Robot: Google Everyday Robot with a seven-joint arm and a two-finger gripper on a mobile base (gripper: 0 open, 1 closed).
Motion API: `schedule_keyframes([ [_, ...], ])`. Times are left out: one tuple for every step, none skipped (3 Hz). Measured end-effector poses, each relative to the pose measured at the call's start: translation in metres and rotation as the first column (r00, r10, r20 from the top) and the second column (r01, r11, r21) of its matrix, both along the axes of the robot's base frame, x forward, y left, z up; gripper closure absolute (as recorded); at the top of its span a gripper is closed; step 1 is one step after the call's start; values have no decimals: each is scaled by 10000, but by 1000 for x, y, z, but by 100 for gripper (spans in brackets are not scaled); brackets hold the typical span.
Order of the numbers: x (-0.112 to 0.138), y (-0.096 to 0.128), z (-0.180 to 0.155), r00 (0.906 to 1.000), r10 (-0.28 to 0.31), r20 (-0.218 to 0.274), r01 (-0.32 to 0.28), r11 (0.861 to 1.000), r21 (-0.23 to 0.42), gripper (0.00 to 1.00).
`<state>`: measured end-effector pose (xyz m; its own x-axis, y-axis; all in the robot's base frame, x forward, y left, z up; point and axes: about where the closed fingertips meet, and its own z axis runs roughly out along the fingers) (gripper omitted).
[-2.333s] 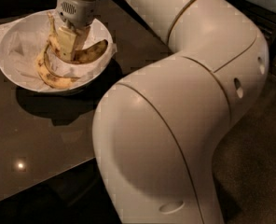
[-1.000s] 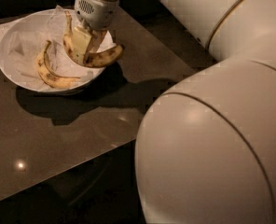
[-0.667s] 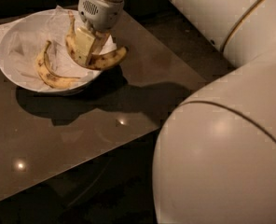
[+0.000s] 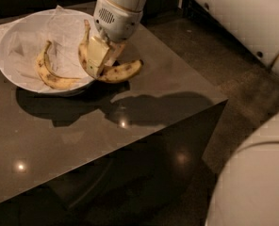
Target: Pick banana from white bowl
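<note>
The white bowl (image 4: 12, 36), lined with crumpled paper, stands at the far left of the dark table. My gripper (image 4: 100, 56) comes down from the top of the camera view and hangs over the bowl's right rim. It is shut on the banana (image 4: 123, 71), which is speckled brown and bent like a hook. The banana's stem points up beside the wrist and its blunt tip sticks out to the right past the rim. The banana looks lifted off the bowl, with its shadow on the table below.
A second, smoothly curved banana (image 4: 52, 76) lies in the bowl at the left. The table's right edge (image 4: 215, 95) drops to a dark floor. The robot's white body (image 4: 252, 182) fills the lower right and upper right corners.
The gripper has carried the bent banana to the right, from inside the bowl to over its right rim. The arm's large white link has swung out of the middle of the view.
</note>
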<state>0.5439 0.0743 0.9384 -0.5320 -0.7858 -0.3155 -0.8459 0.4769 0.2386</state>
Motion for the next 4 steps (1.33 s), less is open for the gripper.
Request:
schedule_keyframes([
  [-20, -20, -2, 9976, -592, -369, 586, 9981, -168, 100],
  [-20, -20, -2, 9976, -592, -369, 586, 9981, -168, 100],
  [-33, -33, 3, 9960, -810, -388, 807, 9967, -93, 100],
  [-50, -56, 5, 9888, -1343, -645, 1325, 9907, -312, 100],
])
